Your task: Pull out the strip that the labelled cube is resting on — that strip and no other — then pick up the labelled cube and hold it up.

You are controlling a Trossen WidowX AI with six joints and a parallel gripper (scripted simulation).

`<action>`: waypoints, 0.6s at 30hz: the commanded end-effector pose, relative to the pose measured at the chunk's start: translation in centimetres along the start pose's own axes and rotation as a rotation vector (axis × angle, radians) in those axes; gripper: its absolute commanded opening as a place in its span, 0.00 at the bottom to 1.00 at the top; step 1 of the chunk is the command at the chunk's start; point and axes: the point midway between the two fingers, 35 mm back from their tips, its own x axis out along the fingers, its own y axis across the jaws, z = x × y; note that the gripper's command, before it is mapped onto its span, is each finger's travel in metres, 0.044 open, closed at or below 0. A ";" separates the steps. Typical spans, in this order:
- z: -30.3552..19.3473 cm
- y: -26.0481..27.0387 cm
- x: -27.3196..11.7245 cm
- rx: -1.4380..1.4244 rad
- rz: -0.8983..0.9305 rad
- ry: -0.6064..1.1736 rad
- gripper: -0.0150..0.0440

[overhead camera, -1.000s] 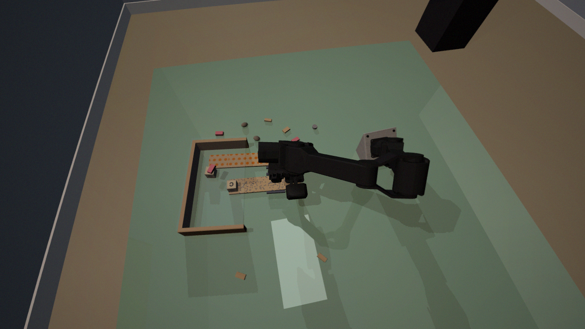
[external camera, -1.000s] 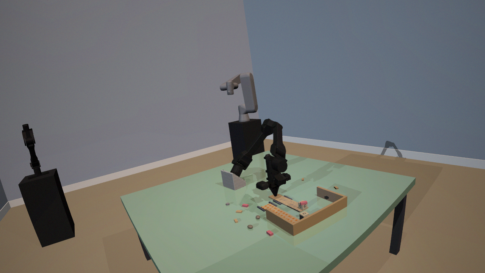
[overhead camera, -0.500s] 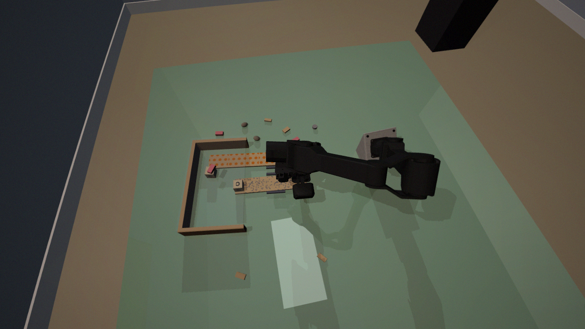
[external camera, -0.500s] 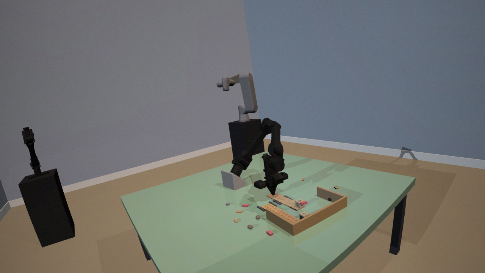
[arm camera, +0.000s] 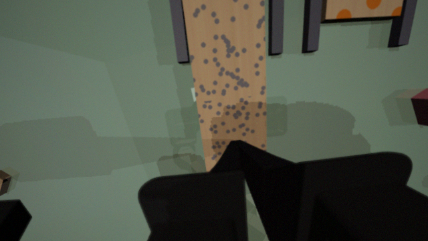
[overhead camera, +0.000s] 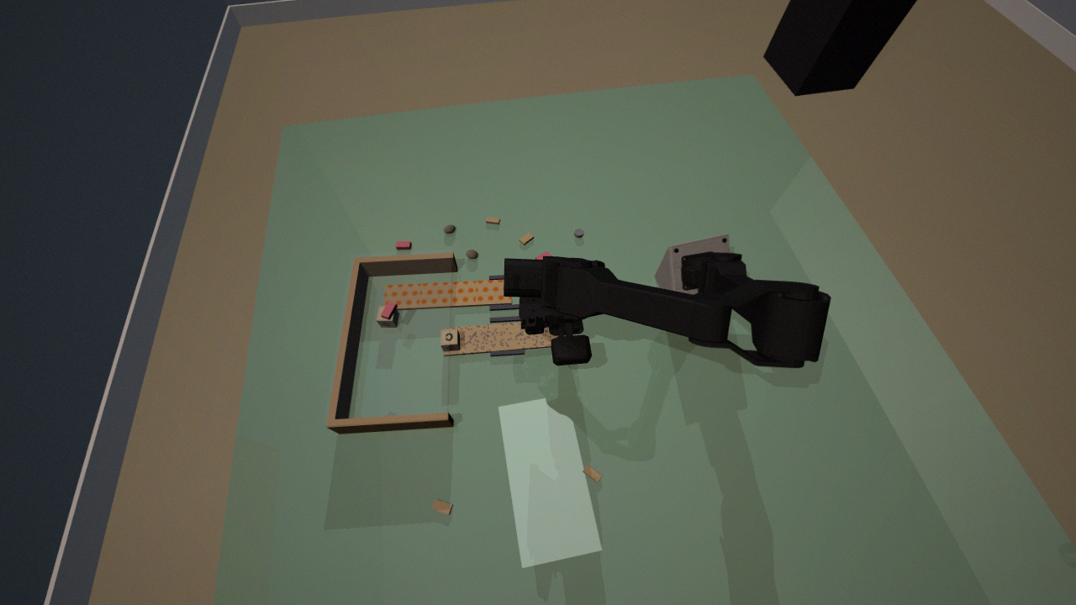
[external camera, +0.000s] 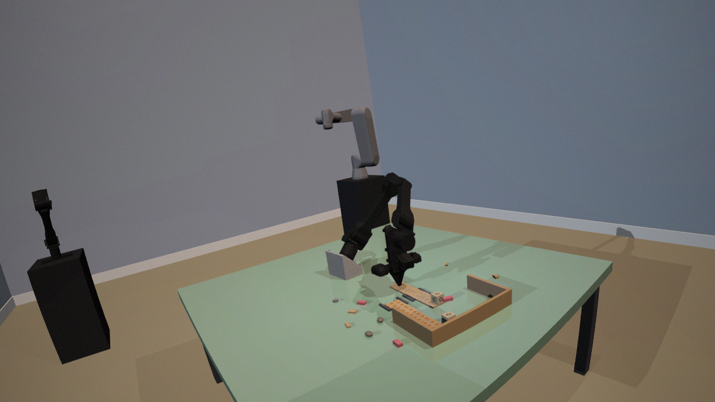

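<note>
Top view, left to right: wooden three-sided frame [overhead camera: 353,338] on the green counter [overhead camera: 677,466]; labelled cube [overhead camera: 449,339] resting on the far end of the grey-speckled strip [overhead camera: 496,338], just outside the frame's open side; orange-dotted strip [overhead camera: 444,292] lying beside it; black arm [overhead camera: 661,301]. The fingers are fully closed, tips pressed down on the speckled strip's near end, dragging the strip along, though the contact point is hidden in the wrist view.
</note>
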 end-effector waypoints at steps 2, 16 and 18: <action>-1.7 -0.1 0.6 0.007 0.000 0.031 0.25; -3.7 0.0 0.6 0.008 0.000 0.032 0.25; -4.0 0.0 0.6 0.008 0.000 0.032 0.25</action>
